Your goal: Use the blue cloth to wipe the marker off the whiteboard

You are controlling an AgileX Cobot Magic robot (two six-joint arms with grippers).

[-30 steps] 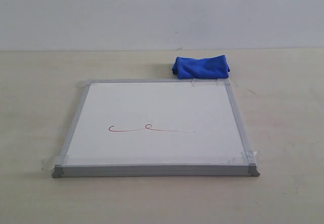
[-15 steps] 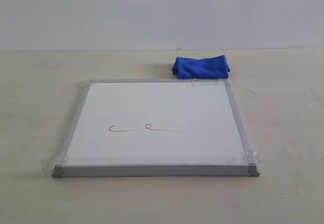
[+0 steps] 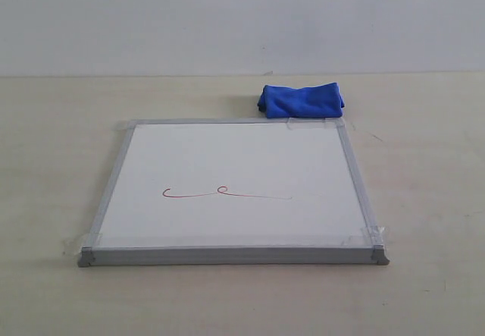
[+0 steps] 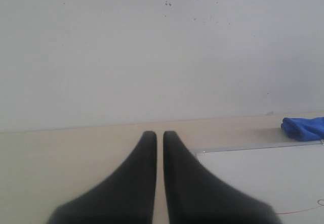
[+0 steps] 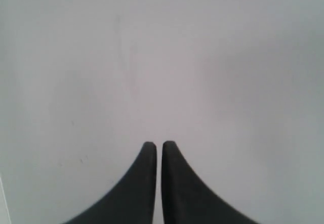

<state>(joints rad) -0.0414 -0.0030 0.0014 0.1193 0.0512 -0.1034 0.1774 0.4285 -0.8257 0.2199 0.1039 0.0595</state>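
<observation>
1. Blue, soft and rumpled, the cloth (image 3: 301, 99) lies folded on the pale table (image 3: 53, 139), just beside the far right corner of the whiteboard (image 3: 235, 150) in the exterior view. The red marker line (image 3: 227, 194), thin and wavy with one loop, sits unwiped on the smooth white panel inside its grey metal frame. Neither of my arms shows here, so I judge the work is not begun.
2. Left wrist view: my left claw (image 4: 160, 134) has its dark tapered fingers pressed together, empty. The cloth (image 4: 305, 128) lies well apart from it.
3. Right wrist view: my right claw (image 5: 159, 145) is pressed together too, and nothing of the task shows. Next, one claw must spread, reach the cloth and pinch it.
</observation>
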